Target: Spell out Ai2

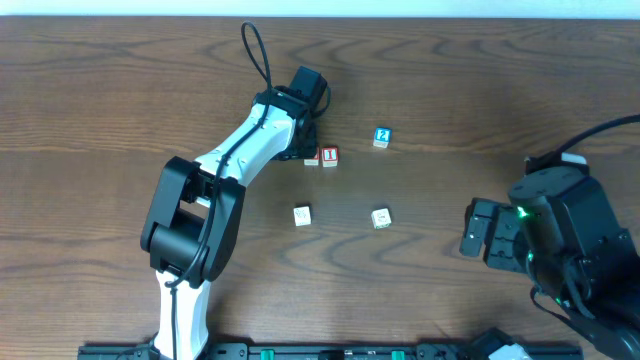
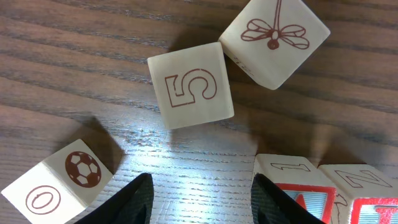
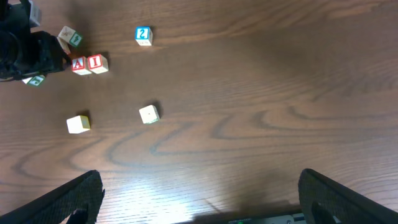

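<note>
The red letter A block (image 1: 313,158) and the red letter I block (image 1: 329,156) sit side by side on the table, and also show in the right wrist view as the A block (image 3: 79,65) and the I block (image 3: 96,63). The blue 2 block (image 1: 381,137) stands apart to their right, and shows too in the right wrist view (image 3: 143,35). My left gripper (image 2: 202,202) is open and empty just left of the A block (image 2: 298,186), with its right finger beside it. My right gripper (image 3: 199,199) is open and empty, far to the right (image 1: 480,230).
A 5 block (image 2: 190,85), a dragonfly block (image 2: 274,37) and a soccer ball block (image 2: 59,180) lie close around the left gripper. Two pale blocks (image 1: 302,215) (image 1: 381,218) lie nearer the front. The wooden table (image 1: 480,90) stretches to the right.
</note>
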You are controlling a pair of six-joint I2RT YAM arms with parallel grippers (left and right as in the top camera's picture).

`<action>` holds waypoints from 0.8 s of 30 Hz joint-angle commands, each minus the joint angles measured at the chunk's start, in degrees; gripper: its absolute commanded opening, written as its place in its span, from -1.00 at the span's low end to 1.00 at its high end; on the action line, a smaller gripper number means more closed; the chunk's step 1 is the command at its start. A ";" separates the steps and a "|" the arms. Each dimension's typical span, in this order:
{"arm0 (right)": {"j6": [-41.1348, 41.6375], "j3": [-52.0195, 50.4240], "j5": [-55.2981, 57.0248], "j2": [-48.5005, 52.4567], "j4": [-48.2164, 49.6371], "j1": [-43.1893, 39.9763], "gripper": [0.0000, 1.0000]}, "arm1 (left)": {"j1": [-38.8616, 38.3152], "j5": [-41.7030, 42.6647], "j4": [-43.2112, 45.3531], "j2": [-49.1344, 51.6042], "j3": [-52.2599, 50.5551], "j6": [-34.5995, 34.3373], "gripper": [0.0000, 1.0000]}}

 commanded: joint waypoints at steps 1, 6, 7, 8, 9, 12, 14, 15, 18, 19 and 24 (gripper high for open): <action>1.03 0.61 0.26 -0.13 -0.02 -0.42 0.99 | 0.02 0.17 -0.31 -0.98 -0.20 0.00 0.05; 1.03 0.61 0.26 -0.13 -0.02 -0.42 0.99 | 0.02 0.20 -0.33 -0.98 -0.20 -0.02 0.10; 1.03 0.61 0.26 -0.13 -0.02 -0.42 0.99 | 0.02 0.20 -0.33 -0.98 -0.17 -0.02 0.11; 1.03 0.61 0.26 -0.13 -0.02 -0.42 0.99 | 0.02 0.20 -0.33 -0.98 -0.20 0.00 0.11; 1.03 0.61 0.26 -0.13 0.00 -0.42 0.99 | 0.02 0.22 -0.33 -0.98 -0.20 -0.02 0.11; 1.01 0.61 0.26 -0.13 0.00 -0.42 0.98 | 0.02 0.61 -0.33 -0.98 -0.20 0.00 0.13; 1.03 0.61 0.26 -0.13 0.00 -0.42 0.99 | 0.02 0.87 -0.31 -0.98 -0.20 0.00 0.14; 1.03 0.61 0.26 -0.13 0.00 -0.42 0.98 | 0.02 1.18 -0.31 -0.98 -0.20 0.00 0.15; 1.01 0.61 0.26 -0.13 0.00 -0.42 0.99 | 0.02 1.22 -0.28 -0.98 -0.20 0.00 0.18; 1.03 0.61 0.26 -0.13 0.00 -0.42 0.98 | 0.02 1.22 -0.28 -0.98 -0.20 0.00 0.19; 1.01 0.61 0.26 -0.13 0.00 -0.42 0.98 | 0.02 1.22 -0.26 -0.98 -0.20 0.00 0.22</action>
